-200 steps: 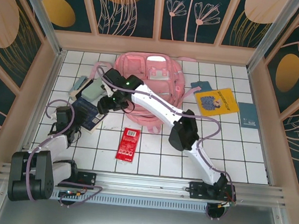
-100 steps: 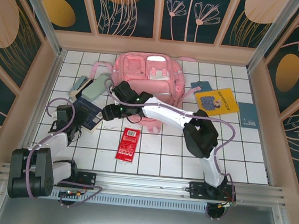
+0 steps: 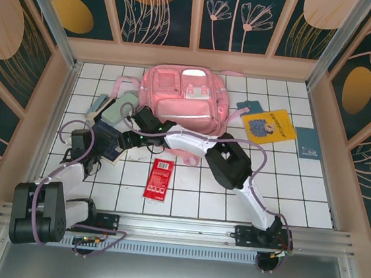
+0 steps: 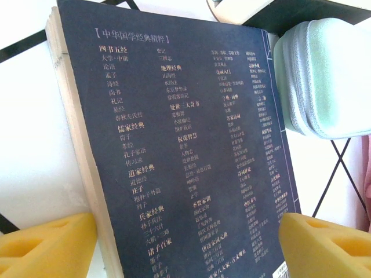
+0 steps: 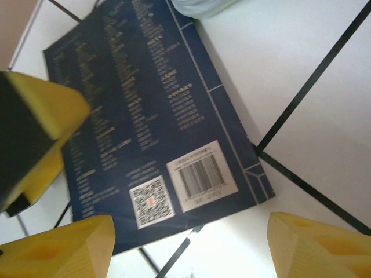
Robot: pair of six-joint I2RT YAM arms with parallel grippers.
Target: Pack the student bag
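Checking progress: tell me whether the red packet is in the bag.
No, the red packet lies flat on the tiles, outside the student bag.

The top camera sits high behind the arm bases and looks down and forward over the whole tiled worktop [image 3: 186,199], far enough off to take in the bag [image 3: 183,99] at the back and the painted walls [image 3: 159,10]. The left wrist camera hangs close over the book [image 4: 185,150], facing along its dark cover towards the case [image 4: 324,75], with the left hand's [image 4: 185,249] yellow fingertips [image 4: 46,246] at the bottom corners. The right wrist camera looks steeply down, also close, at the barcode corner of the same book [image 5: 145,104], framed by the right hand's [image 5: 191,249] fingertips [image 5: 313,243]. All three views share that book [image 3: 105,142].
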